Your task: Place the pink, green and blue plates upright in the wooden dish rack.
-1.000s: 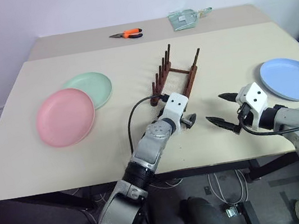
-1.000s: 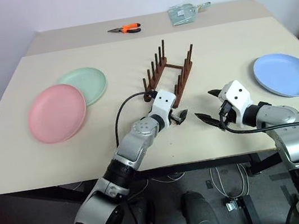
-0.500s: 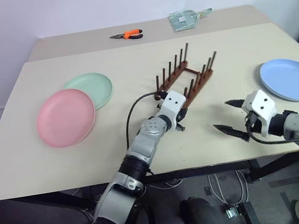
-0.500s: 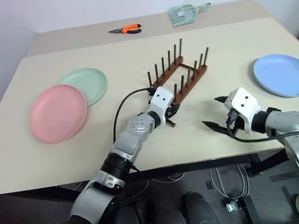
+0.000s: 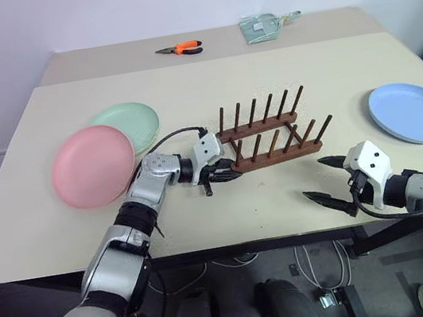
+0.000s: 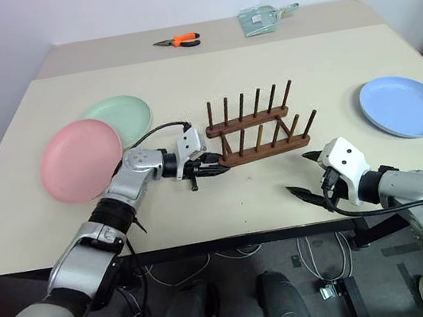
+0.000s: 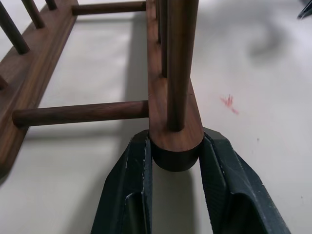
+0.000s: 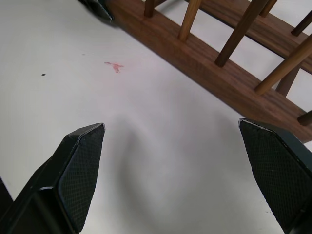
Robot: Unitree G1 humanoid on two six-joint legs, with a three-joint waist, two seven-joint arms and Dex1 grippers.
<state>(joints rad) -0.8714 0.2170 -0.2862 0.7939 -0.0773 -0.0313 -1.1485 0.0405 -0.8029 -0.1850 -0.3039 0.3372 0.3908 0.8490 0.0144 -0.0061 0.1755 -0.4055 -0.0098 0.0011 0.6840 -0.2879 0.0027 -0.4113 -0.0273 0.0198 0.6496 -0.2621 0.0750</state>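
The wooden dish rack (image 5: 268,137) lies crosswise at mid-table, pegs upright and holding nothing. My left gripper (image 5: 225,171) is shut on the left end of its near rail; in the left wrist view both fingers (image 7: 134,170) press the rounded rail end (image 7: 175,141). The pink plate (image 5: 92,165) lies flat at the left, overlapping the green plate (image 5: 135,121) behind it. The blue plate (image 5: 413,110) lies flat at the far right. My right gripper (image 5: 315,178) hovers open near the table's front edge, in front of the rack's right end, holding nothing.
Orange-handled pliers (image 5: 180,48) and a clear plastic bag (image 5: 259,28) lie on the far table section. The table's front edge (image 5: 233,243) runs just below both grippers. A small red mark (image 8: 115,66) is on the tabletop before the rack.
My left gripper closed on the rack's rail end and swung leftward, turning the rack from pointing away to lying crosswise. The right gripper drew back slightly toward the front edge, still open.
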